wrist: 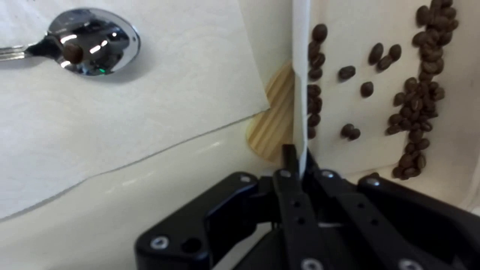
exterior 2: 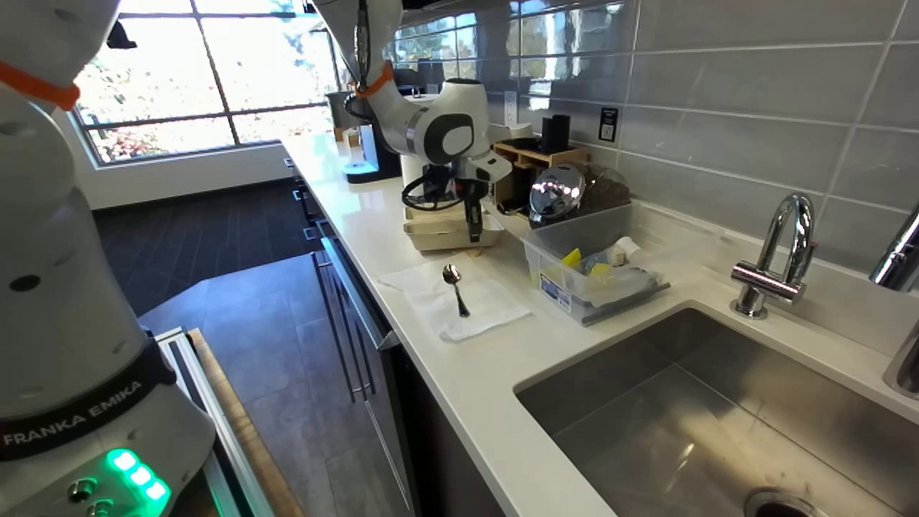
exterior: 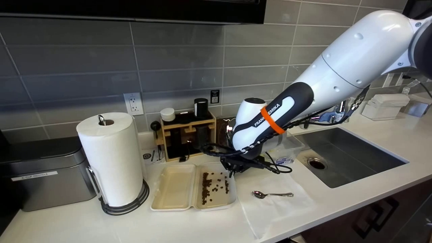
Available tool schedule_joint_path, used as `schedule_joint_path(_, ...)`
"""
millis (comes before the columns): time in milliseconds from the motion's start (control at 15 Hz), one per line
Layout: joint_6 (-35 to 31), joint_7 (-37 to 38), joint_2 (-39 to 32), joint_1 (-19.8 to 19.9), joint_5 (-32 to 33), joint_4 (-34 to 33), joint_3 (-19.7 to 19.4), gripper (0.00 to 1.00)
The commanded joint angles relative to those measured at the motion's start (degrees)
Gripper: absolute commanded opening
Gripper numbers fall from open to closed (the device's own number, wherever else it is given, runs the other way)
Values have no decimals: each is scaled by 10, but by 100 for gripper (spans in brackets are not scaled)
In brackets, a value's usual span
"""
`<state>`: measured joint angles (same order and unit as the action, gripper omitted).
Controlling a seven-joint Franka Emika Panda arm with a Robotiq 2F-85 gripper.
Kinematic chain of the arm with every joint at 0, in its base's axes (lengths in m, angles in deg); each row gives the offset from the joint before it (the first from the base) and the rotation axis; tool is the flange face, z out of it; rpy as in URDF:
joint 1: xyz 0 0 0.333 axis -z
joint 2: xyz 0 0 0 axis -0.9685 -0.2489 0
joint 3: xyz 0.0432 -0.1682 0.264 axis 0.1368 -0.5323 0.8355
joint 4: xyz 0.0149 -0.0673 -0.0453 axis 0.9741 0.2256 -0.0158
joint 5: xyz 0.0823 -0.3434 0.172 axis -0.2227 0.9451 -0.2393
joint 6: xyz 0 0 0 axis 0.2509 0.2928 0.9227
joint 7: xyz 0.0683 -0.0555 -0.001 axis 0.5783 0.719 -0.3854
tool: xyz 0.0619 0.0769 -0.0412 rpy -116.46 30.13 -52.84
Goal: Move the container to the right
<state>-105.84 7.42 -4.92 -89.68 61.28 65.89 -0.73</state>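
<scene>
1 container (exterior: pixel 219 198) w/ beans (wrist: pixel 418 105) — rim (wrist: pixel 300 112) clamped in 1 pincer (wrist: pixel 299 155), 1 spoon (wrist: pixel 95 45) nr 1 tub (exterior 2: pixel 574 235)

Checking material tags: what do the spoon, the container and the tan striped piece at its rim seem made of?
Spoon: metal, probably stainless steel, polished; its bowl gives mirror-like reflections.
Container: perhaps moulded fibre or foam, matte cream; the hinged, round-cornered shell suits either.
Tan striped piece: probably wood, smooth; its bands look like grain, though a print is possible.
</scene>
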Motion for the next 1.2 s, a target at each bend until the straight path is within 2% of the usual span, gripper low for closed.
schedule_joint_path(0,-20,33,22,-7,-6,37,-11,1)
schedule_joint_path(333,-18,60,38,-15,8,54,-31,1)
schedule_joint_path(400,-17,56,41,-13,7,56,-27,29)
schedule_joint_path(467,-22,46,43,-8,4,58,-19,30)
schedule_joint_path(533,-23,31,48,-2,2,59,-8,36)
schedule_joint_path(933,1,-27,121,-16,29,88,11,81)
schedule_joint_path(1067,1,-59,155,-6,24,109,28,96)
schedule_joint_path(1133,4,-69,174,-7,28,124,28,99)
